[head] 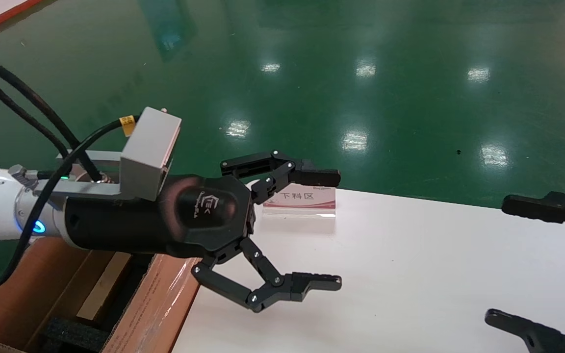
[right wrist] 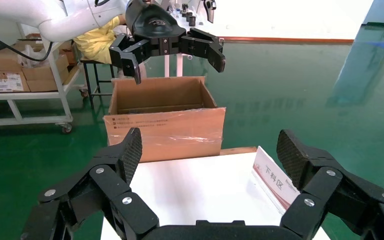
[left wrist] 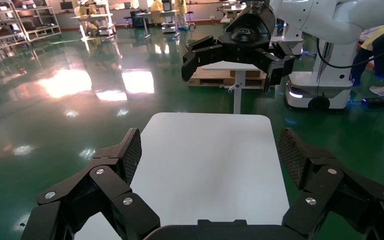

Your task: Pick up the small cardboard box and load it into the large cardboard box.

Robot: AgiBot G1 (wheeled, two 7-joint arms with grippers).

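Green glossy floor [head: 361, 73] surrounds my white table [head: 410, 274]. Beside its left edge stands the large cardboard box [head: 155, 304], a tan slab inside. My left gripper [head: 334, 230] hovers spread wide, empty; my right gripper [head: 496, 262] likewise gapes.

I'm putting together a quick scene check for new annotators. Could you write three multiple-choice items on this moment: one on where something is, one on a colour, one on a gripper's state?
1. Where is the large cardboard box?
A. Beside the white table, on the robot's left
B. On top of the table
C. On a shelf

2. What colour is the floor?
A. Grey
B. Green
C. Red

3. How is the left gripper?
A. Shut on a box
B. Shut, empty
C. Open, empty

Answers:
1 A: the head view shows the carton against the table's left edge.
2 B: every view shows glossy green.
3 C: its fingers stand wide apart with nothing between them.
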